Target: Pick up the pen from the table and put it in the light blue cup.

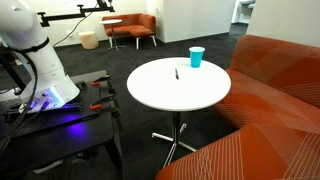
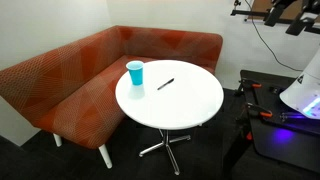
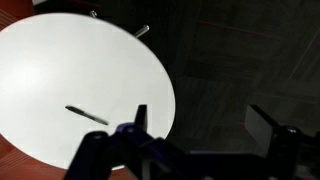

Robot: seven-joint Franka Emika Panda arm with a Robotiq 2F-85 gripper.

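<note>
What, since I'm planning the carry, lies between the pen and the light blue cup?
Nothing: only bare white table separates the pen and the cup, shown in both exterior views.

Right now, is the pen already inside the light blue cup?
No, in an exterior view the pen lies flat on the round white table, apart from the light blue cup.

The pen [image 2: 165,84] lies midway on the table [image 2: 195,112]; the cup [image 2: 135,73] stands apart at its edge nearest the couch [image 2: 60,85].
</note>
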